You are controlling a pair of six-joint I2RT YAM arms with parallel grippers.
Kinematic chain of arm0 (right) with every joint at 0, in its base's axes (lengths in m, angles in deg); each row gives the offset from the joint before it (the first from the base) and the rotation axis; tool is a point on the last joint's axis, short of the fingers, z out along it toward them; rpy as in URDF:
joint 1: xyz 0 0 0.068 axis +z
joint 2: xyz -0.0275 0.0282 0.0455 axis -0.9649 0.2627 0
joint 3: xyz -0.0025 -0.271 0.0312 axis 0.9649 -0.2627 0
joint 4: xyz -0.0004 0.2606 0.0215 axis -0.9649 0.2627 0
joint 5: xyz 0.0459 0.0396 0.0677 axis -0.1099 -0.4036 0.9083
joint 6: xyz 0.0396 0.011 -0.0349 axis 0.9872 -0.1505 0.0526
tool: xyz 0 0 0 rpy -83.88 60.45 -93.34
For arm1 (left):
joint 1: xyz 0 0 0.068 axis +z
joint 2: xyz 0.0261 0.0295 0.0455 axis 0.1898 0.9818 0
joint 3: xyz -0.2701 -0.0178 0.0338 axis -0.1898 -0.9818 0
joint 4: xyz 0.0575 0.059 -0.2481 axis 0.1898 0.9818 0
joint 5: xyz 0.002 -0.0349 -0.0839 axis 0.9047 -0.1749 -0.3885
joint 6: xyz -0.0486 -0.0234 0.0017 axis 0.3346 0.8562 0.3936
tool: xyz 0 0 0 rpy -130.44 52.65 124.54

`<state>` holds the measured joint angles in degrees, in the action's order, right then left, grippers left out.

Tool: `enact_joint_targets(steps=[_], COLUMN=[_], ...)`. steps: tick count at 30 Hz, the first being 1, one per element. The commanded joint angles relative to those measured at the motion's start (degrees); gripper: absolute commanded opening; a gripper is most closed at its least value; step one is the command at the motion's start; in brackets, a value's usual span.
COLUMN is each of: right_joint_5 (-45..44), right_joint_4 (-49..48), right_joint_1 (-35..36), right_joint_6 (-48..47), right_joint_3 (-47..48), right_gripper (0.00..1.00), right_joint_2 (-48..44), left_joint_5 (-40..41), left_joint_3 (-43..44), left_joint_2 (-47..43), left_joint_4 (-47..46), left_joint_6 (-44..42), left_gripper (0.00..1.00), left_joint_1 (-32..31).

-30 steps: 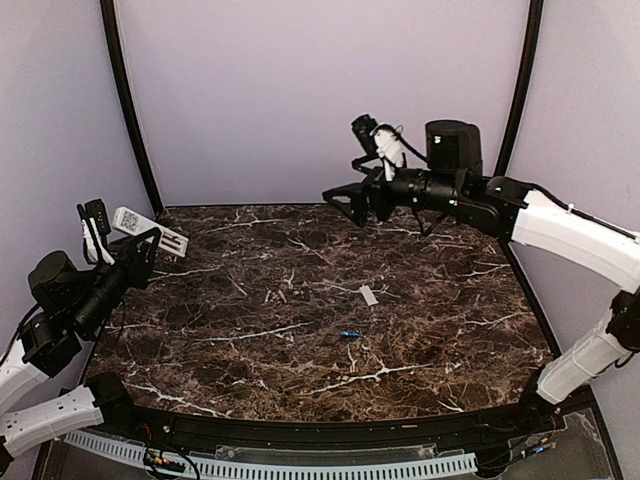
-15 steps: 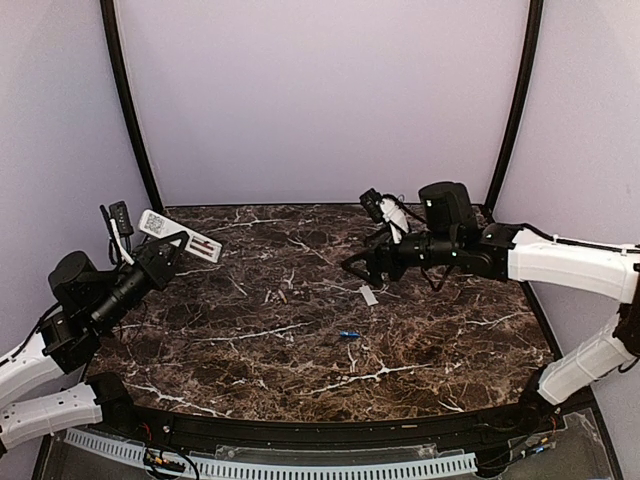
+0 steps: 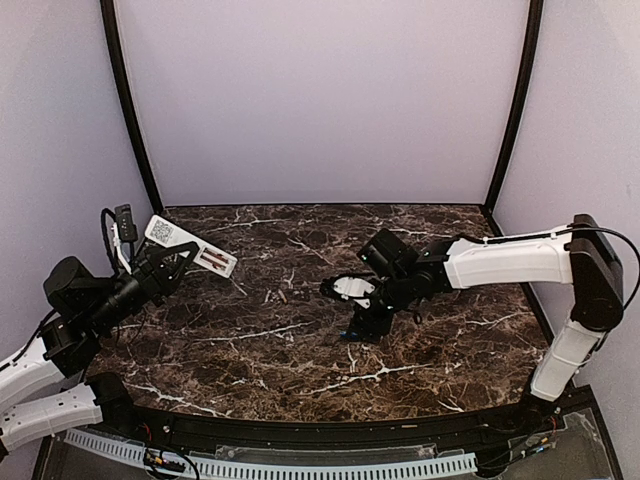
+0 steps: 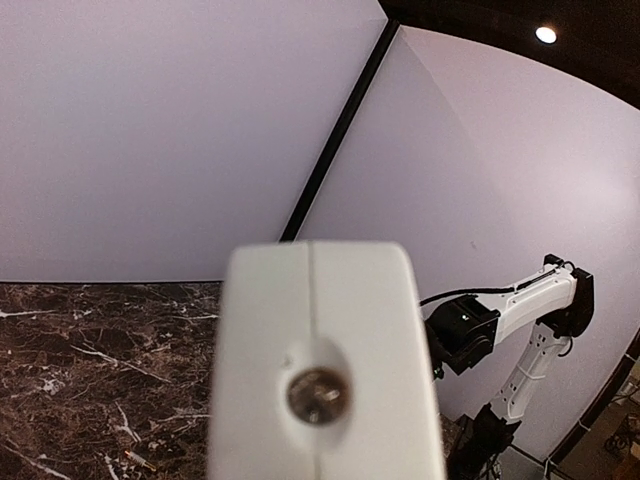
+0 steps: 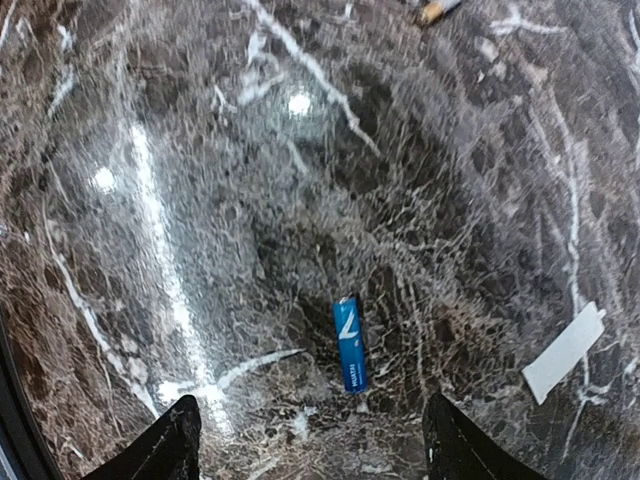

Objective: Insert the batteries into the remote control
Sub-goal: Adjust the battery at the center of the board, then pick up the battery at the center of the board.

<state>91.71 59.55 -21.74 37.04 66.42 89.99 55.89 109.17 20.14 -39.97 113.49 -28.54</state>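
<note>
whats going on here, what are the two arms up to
The left gripper holds the remote control up in the air at the left side of the table. The right gripper hovers low over the blue battery, which lies on the marble. Its fingers are open on either side of it and not gripping yet. A white cover plate lies close by, and a second battery lies further off.

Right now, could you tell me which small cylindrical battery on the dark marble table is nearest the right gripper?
The small blue battery, just ahead of the right gripper; the dull tan battery lies farther off.
</note>
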Motion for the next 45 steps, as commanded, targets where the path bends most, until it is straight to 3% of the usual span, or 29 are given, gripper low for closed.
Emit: enact_joint_targets(steps=[1, 17, 23, 27, 35, 45], right_joint_5=[-0.7, 0.6, 7.2, 5.4, 3.5, 4.5], right_joint_4=[6.5, 7.1, 11.1, 12.3, 13.3, 12.7], right_joint_1=[-0.3, -3.4, -3.6, -3.6, -2.8, -2.8], right_joint_6=[-4.1, -7.9, -8.3, -8.2, -7.5, -4.8], right_joint_3=[2.6, 8.4, 11.6, 11.5, 11.1, 11.0], right_gripper=[0.72, 0.62, 0.46, 0.23, 0.03, 0.0], right_joint_2=[4.1, 12.8, 16.1, 17.5, 17.9, 16.2], left_joint_5=[-3.5, -1.2, -0.5, 0.1, 0.8, 3.8], left_joint_3=[-1.1, -1.9, -2.0, -2.1, -2.2, -5.9], left_joint_2=[1.1, 5.8, 4.8, 3.9, 3.5, 8.3], left_joint_4=[-2.1, -4.6, -3.7, -3.0, -2.5, -6.6], left_joint_6=[-0.4, -0.7, -1.4, -2.0, -1.7, 6.1], left_gripper=[0.0, 0.0, 0.0, 0.0, 0.0, 0.0], left_joint_1=[-0.1, -0.2, -0.2, -0.2, -0.2, -0.2])
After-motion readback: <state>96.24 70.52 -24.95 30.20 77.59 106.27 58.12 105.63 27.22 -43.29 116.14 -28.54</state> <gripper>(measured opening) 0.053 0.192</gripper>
